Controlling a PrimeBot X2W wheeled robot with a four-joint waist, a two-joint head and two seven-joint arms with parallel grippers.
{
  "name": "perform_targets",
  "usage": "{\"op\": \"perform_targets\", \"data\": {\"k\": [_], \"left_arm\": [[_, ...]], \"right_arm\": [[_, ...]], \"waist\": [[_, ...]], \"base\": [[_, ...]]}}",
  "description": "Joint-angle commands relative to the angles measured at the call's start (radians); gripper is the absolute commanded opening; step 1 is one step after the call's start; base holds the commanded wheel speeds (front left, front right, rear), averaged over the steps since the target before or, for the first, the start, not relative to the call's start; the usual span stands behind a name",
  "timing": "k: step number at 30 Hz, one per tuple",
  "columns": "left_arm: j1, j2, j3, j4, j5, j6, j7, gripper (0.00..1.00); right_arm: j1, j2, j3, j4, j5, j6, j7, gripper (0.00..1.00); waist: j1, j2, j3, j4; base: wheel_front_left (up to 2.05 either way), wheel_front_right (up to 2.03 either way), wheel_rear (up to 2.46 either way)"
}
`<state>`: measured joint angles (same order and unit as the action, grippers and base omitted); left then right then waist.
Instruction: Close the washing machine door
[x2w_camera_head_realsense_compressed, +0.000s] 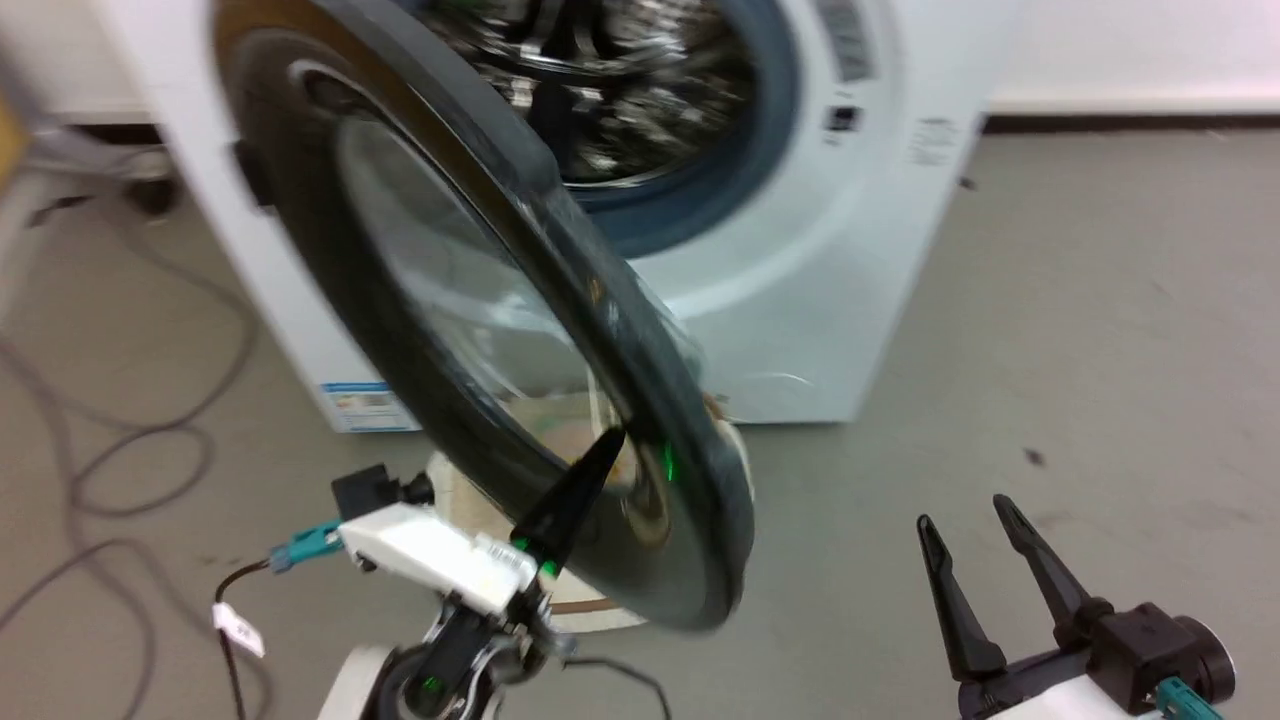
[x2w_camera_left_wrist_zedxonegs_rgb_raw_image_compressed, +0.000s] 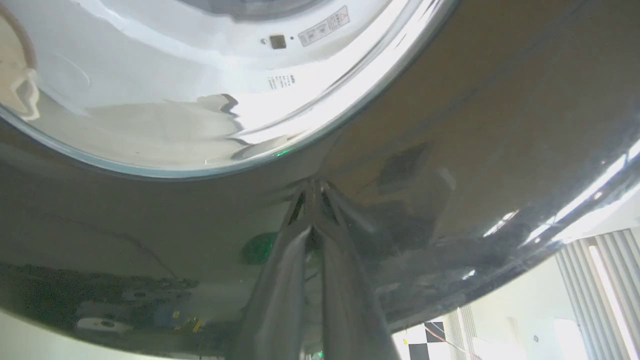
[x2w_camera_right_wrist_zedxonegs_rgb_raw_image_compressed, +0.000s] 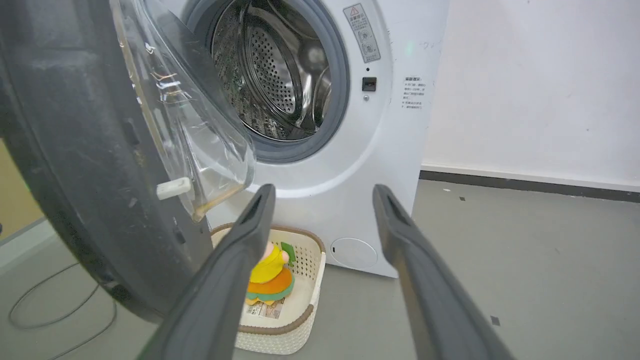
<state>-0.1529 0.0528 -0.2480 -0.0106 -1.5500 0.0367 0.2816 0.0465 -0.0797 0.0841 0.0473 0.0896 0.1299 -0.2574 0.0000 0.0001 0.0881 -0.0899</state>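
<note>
1. The washing machine (x2w_camera_head_realsense_compressed: 800, 300) stood on the grey floor (x2w_camera_head_realsense_compressed: 1100, 350) in front of a white wall (x2w_camera_right_wrist_zedxonegs_rgb_raw_image_compressed: 525, 75). Its steel drum (x2w_camera_right_wrist_zedxonegs_rgb_raw_image_compressed: 280, 75) was uncovered.
2. The washing machine door (x2w_camera_head_realsense_compressed: 450, 280) was open. It was attached at the machine's left side and angled out from the front panel towards the robot. In the head view its free edge reached down to the lower centre.
3. The right wrist view showed the door's (x2w_camera_right_wrist_zedxonegs_rgb_raw_image_compressed: 75, 125) inner side, with the clear glass bowl bulging towards the drum opening and not touching it.
4. The left gripper (x2w_camera_head_realsense_compressed: 605, 445) had its two fingers pressed together with nothing between them. Their joined tips touched the outer face of the door.
5. In the left wrist view the contact point of the left gripper (x2w_camera_left_wrist_zedxonegs_rgb_raw_image_compressed: 312, 227) lay on the door's (x2w_camera_left_wrist_zedxonegs_rgb_raw_image_compressed: 475, 125) glossy dark rim, just below the edge of the window. The fingers were mirrored in that surface.
6. The right gripper (x2w_camera_head_realsense_compressed: 964, 512) was at the lower right, well apart from the door. Its fingers were spread and held nothing.
7. The right wrist view looked between the fingers of the right gripper (x2w_camera_right_wrist_zedxonegs_rgb_raw_image_compressed: 324, 190) at the front of the machine (x2w_camera_right_wrist_zedxonegs_rgb_raw_image_compressed: 385, 150).
8. A cream basket (x2w_camera_right_wrist_zedxonegs_rgb_raw_image_compressed: 305, 305) sat on the floor below the door, just in front of the machine. It held a yellow and orange toy (x2w_camera_right_wrist_zedxonegs_rgb_raw_image_compressed: 270, 280).
9. A dark cable (x2w_camera_head_realsense_compressed: 150, 440) lay looped on the floor to the left.
</note>
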Motion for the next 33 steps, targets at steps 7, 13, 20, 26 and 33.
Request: {"op": "perform_targets", "data": {"k": [7, 13, 20, 26, 33], "left_arm": [[-0.184, -0.003, -0.074, 0.153, -0.047, -0.03, -0.204, 0.0], [-0.333, -0.003, -0.094, 0.305, -0.078, -0.044, -0.341, 0.0], [-0.487, -0.003, -0.124, 0.478, -0.121, -0.058, -0.451, 0.0], [-0.544, -0.003, -0.182, 0.587, -0.15, -0.108, -0.487, 0.0], [-0.466, 0.022, -0.281, 0.6, -0.067, -0.153, -0.481, 0.0]], "right_arm": [[-0.034, 0.013, 0.009, -0.001, 0.015, 0.001, -0.004, 1.0], [-0.044, 0.023, 0.018, 0.004, 0.023, 0.001, -0.004, 1.0], [-0.05, 0.027, 0.03, 0.009, 0.027, 0.001, -0.004, 1.0], [-0.054, 0.029, 0.025, 0.009, 0.028, 0.001, -0.004, 1.0], [-0.039, 0.029, 0.003, 0.001, 0.018, 0.001, -0.004, 1.0]], "waist": [[0.0, -0.0001, 0.085, -0.22], [0.0, -0.0001, 0.11, -0.299], [0.0, -0.0001, 0.118, -0.329], [0.0, -0.0001, 0.107, -0.314], [0.0, -0.0001, 0.065, -0.235]], "base": [[0.0, 0.0, 0.0], [0.0, 0.0, 0.0], [0.0, 0.0, 0.0], [0.0, 0.0, 0.0], [0.0, 0.0, 0.0]]}}
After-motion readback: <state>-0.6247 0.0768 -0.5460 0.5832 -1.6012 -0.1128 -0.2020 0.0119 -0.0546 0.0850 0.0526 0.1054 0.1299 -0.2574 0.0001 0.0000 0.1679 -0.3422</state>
